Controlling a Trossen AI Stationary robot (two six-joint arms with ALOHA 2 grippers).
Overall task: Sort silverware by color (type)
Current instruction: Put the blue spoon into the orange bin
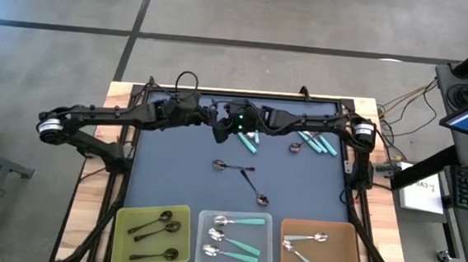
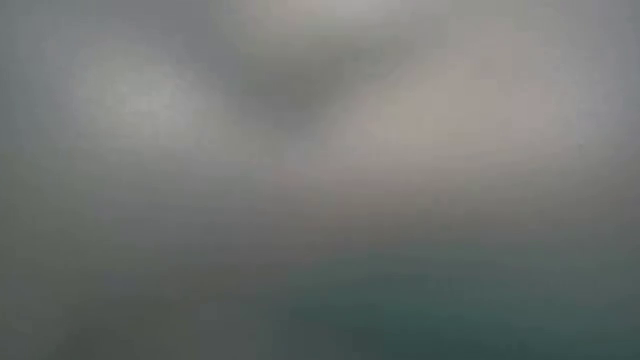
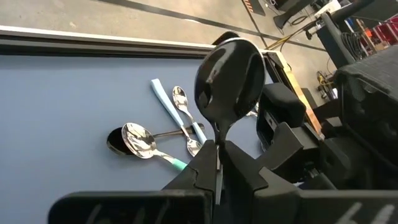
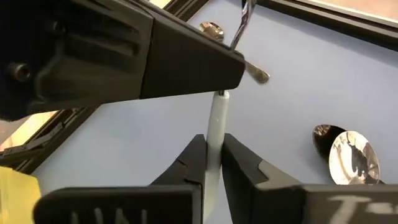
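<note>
Both arms meet over the far middle of the blue mat. My left gripper (image 1: 212, 112) (image 3: 217, 158) is shut on a spoon whose dark shiny bowl (image 3: 229, 78) stands up past the fingers. My right gripper (image 1: 239, 130) (image 4: 213, 155) is shut on a pale plastic handle (image 4: 217, 121) that runs up to the underside of the left gripper's finger (image 4: 143, 56); it looks like the same spoon. Loose spoons lie flat on the mat: one teal (image 1: 250, 143), a cluster (image 1: 312, 142) (image 3: 168, 127), and two dark ones (image 1: 231, 165) (image 1: 255, 189). The low view shows only blur. My left gripper pinches the spoon's thin neck (image 3: 219, 134) just under the bowl between its two fingers. The spoon is lifted clear of the mat, bowl standing beyond the fingertips. My right gripper pinches the pale handle (image 4: 216, 140) between its two fingers, which lie along it. The handle's far end meets the left finger; that junction is hidden by the finger.
Three trays line the near edge: yellow-green (image 1: 124, 222) with dark spoons, clear (image 1: 204, 221) with teal-handled spoons, brown (image 1: 350, 237) with pale-handled spoons. A raised black frame (image 1: 133, 153) rims the mat. A shiny bowl (image 4: 351, 155) lies on the mat near the right gripper.
</note>
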